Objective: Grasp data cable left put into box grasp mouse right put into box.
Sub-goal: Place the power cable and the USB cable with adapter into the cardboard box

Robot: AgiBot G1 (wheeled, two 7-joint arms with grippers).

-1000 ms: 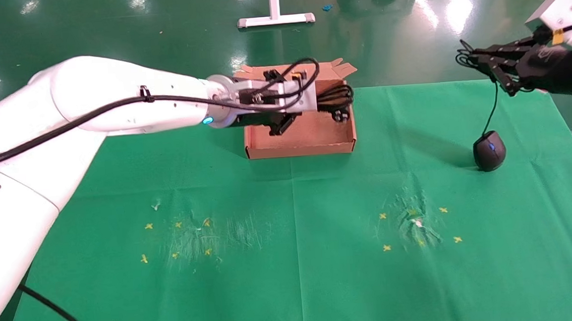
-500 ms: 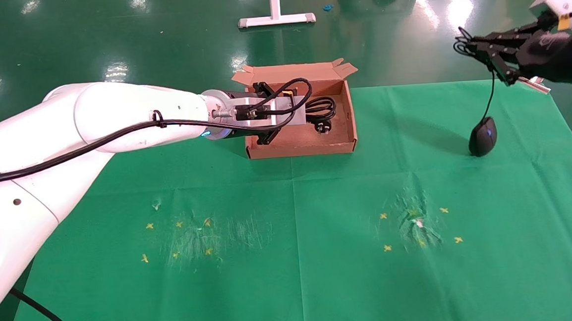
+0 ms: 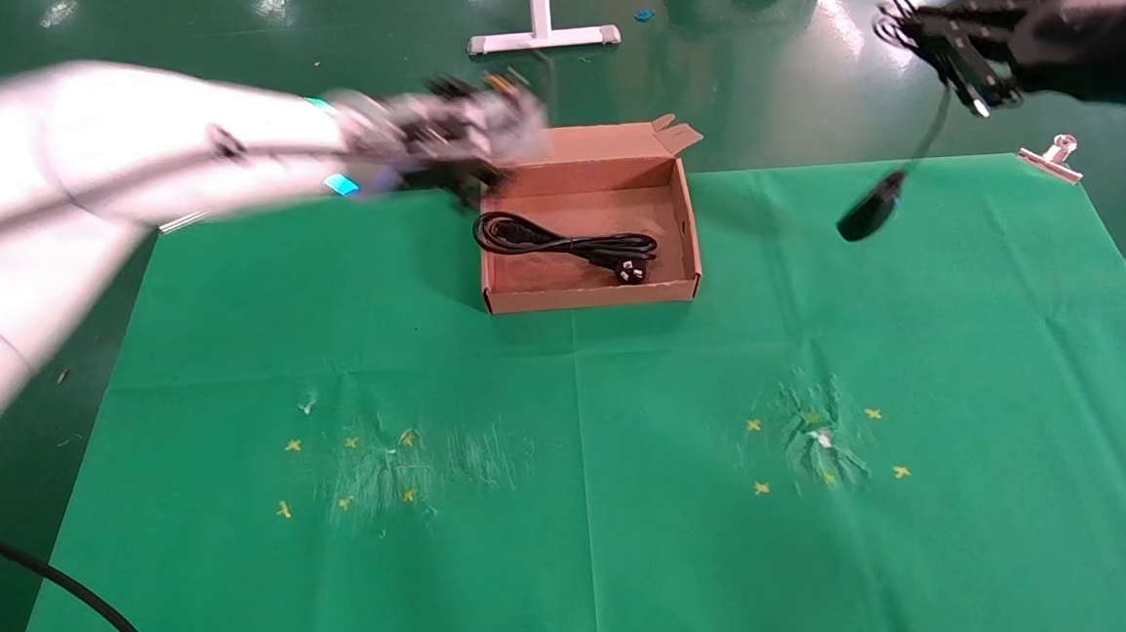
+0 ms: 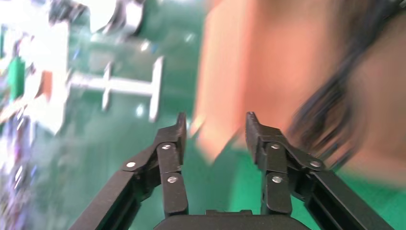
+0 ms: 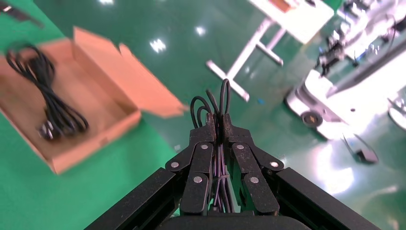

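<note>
Two grippers: left (image 4: 215, 129) fingers released; right (image 5: 219, 127) clenched on mouse cord (image 5: 218, 103); head view alone shows mouse (image 3: 871, 209).

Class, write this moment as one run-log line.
data cable: in box | left gripper: open, empty, beside box | right gripper: shut on mouse cord | mouse: dangling above table

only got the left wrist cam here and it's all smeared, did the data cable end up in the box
Observer: Yes. In the head view the data cable lies on the floor of the box, plug toward the box's right end.
Operator: is my left gripper clear of it
Observer: The left gripper is empty, beside the box's far-left corner.
Operator: and the right side
Observer: The right gripper is shut on the mouse's cord, which loops out above its fingertips.
Operator: mouse on the table?
Observer: No, the mouse hangs from that cord over the cloth, right of the box.
</note>
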